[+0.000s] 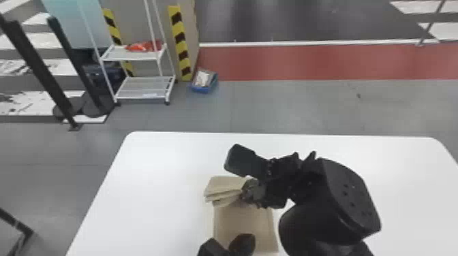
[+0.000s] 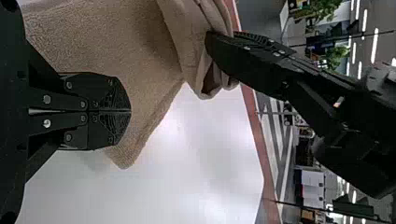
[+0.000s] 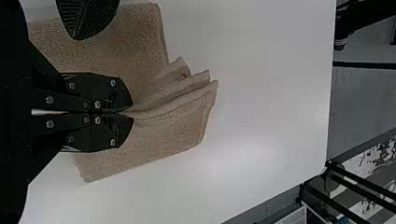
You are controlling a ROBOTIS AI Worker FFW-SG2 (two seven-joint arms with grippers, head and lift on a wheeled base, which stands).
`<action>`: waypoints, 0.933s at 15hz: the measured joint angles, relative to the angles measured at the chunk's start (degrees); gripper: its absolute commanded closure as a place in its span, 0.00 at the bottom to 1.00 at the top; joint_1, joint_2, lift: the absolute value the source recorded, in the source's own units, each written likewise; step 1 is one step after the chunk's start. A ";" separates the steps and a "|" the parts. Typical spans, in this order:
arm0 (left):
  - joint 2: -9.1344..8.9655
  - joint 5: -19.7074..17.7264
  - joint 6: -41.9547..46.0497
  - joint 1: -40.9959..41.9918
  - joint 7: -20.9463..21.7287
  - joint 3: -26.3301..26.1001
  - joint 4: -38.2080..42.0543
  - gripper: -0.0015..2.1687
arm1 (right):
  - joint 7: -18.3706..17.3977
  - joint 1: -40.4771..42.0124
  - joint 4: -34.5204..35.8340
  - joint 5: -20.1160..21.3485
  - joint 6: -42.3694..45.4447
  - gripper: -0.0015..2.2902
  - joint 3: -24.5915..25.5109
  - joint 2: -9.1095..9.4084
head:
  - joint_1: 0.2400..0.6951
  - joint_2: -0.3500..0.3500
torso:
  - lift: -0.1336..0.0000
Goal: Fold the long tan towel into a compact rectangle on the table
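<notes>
Your right pincer [image 1: 246, 192] is clamped on the towel [image 1: 244, 221]'s bunched folds, 12 o'clock from your left pincer [image 1: 227, 243]. Left's together, above towel and worktop [image 1: 153, 190].

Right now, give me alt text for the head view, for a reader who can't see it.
The robot's right gripper pinches a bunched fold of a tan towel on a white table; the left gripper hovers over the towel's near part.
</notes>
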State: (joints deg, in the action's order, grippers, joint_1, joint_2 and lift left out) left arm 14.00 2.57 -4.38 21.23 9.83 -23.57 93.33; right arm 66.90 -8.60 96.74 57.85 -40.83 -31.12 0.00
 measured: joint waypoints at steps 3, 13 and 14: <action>0.10 2.14 -1.81 -0.05 -1.38 -0.69 -0.34 0.88 | -0.01 0.65 0.39 1.49 -0.94 0.59 0.41 0.00 | 1.00 0.61 | 1.00; -0.86 6.07 -2.43 -0.34 -3.71 -3.15 -2.06 0.88 | 2.80 5.02 8.86 3.45 -1.23 0.59 1.18 0.00 | 1.00 0.59 | 1.00; -1.27 6.39 -2.44 -0.68 -3.85 -3.26 -2.74 0.88 | 3.15 5.43 9.54 3.49 -1.23 0.59 1.04 0.00 | 1.00 0.60 | 1.00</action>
State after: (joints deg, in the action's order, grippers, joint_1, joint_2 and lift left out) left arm 12.73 8.96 -6.82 20.55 5.98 -26.83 90.59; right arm 70.05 -3.17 106.28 61.33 -42.06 -30.09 0.00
